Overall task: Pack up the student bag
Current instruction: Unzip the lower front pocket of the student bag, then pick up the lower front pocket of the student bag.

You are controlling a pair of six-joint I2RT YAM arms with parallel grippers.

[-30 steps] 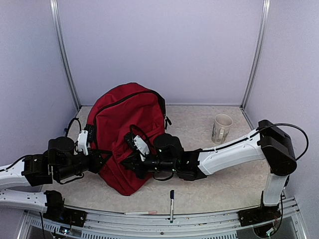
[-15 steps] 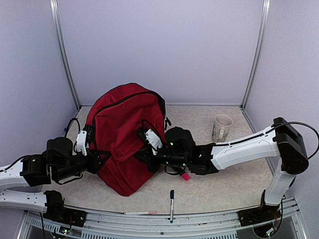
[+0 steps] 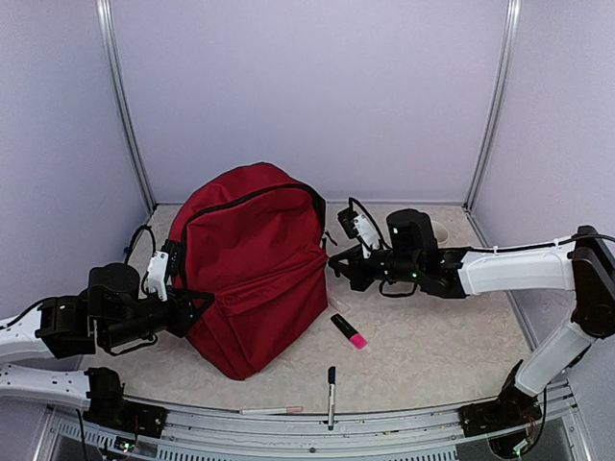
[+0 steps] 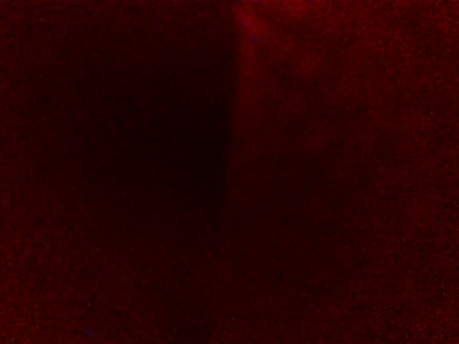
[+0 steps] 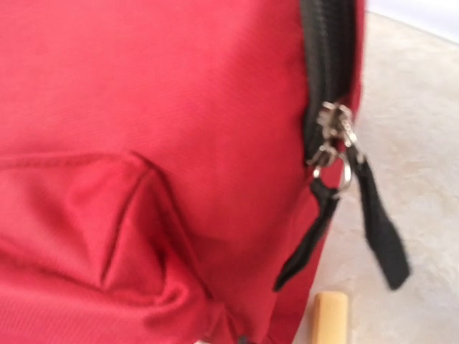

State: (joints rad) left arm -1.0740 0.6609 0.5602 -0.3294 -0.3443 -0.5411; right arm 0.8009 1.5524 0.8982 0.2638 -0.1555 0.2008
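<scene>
The student bag [image 3: 255,264], a large dark red backpack with a black zipper, stands at the middle left of the table. Its zipper looks closed in the top view. My left gripper [image 3: 190,307] is pressed against the bag's lower left side. The left wrist view shows only dark red fabric [image 4: 301,172], so its jaws are hidden. My right gripper [image 3: 336,261] is shut at the bag's right side, touching the end of its front pocket. The right wrist view shows the bag [image 5: 158,129] and the zipper pulls [image 5: 333,143] close up, with no fingers in sight.
A pink highlighter [image 3: 349,330] lies on the table right of the bag. A black pen [image 3: 331,382] and a thin pale pen [image 3: 271,411] lie at the front edge. A mug [image 3: 442,230] stands behind my right arm. A tan block [image 5: 328,319] lies by the bag's base.
My right arm has pulled back from the bag's front to its right side. The pink highlighter now lies uncovered on the table. The bag stands much as before, pulled slightly to the right. The left arm has barely moved.
</scene>
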